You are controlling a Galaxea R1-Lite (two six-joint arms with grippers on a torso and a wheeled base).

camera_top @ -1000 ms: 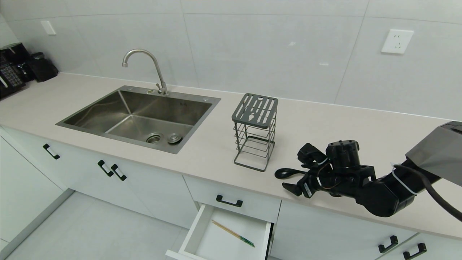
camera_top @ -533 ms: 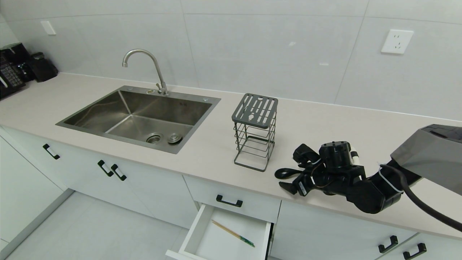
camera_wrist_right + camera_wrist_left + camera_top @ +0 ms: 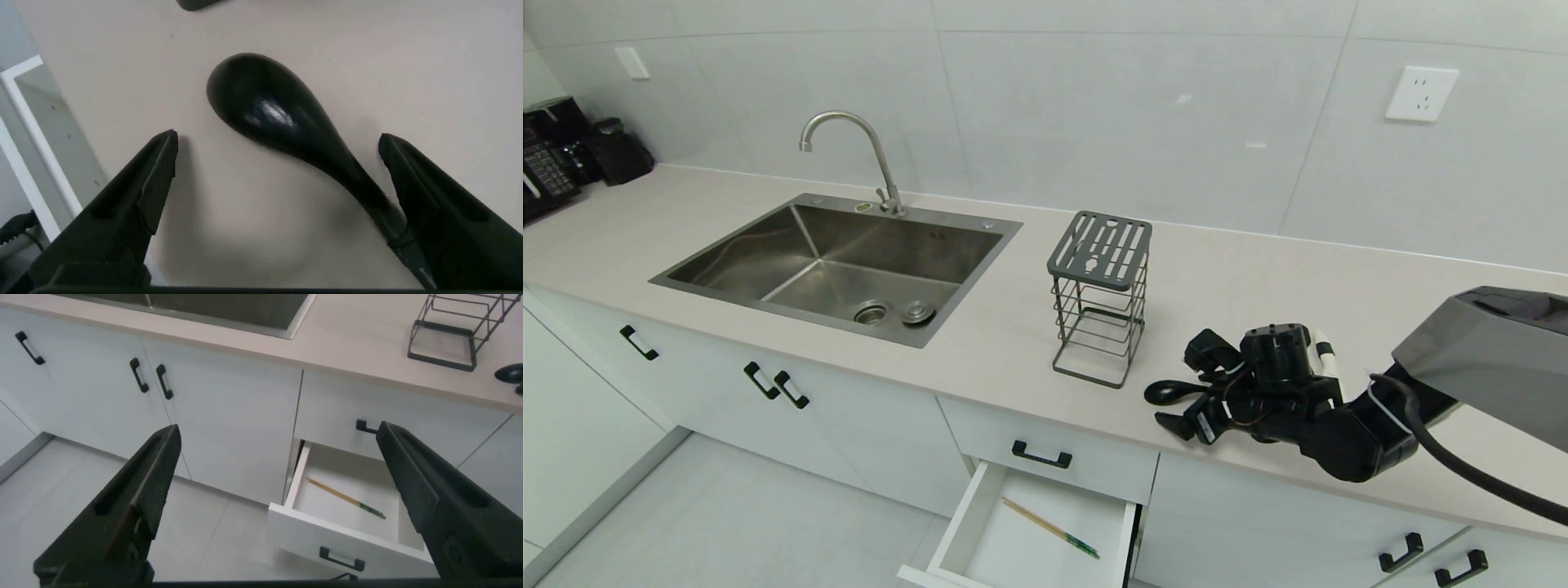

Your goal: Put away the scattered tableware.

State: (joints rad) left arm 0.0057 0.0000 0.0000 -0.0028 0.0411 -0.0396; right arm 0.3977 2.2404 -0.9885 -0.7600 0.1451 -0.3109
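Spoon: a black spoon (image 3: pixel 1168 392) lies flat on the counter (image 3: pixel 1258 269), near its front edge and just to the right of the wire rack (image 3: pixel 1100 298). Its bowl faces the rack and its handle runs back under the right arm.
Right gripper: the right gripper (image 3: pixel 1188 385) is low over the counter at the spoon. In the right wrist view the spoon (image 3: pixel 278 114) lies between the two fingers (image 3: pixel 147 188), and the right gripper (image 3: pixel 276 143) is spread wide and released, with neither finger touching the spoon.
Left gripper: the left gripper (image 3: pixel 278 431) is out in front of the cabinets, higher than the counter's top. Its fingers are apart and hold nothing.
Drawer: the drawer (image 3: pixel 956 523) under the counter's front edge, below the rack, is pulled open. A pair of chopsticks (image 3: pixel 1049 529) lies slantwise on its floor.
Sink: the steel sink (image 3: pixel 792 314) is set into the left half of the counter, with the tap (image 3: pixel 876 155) at its back edge.
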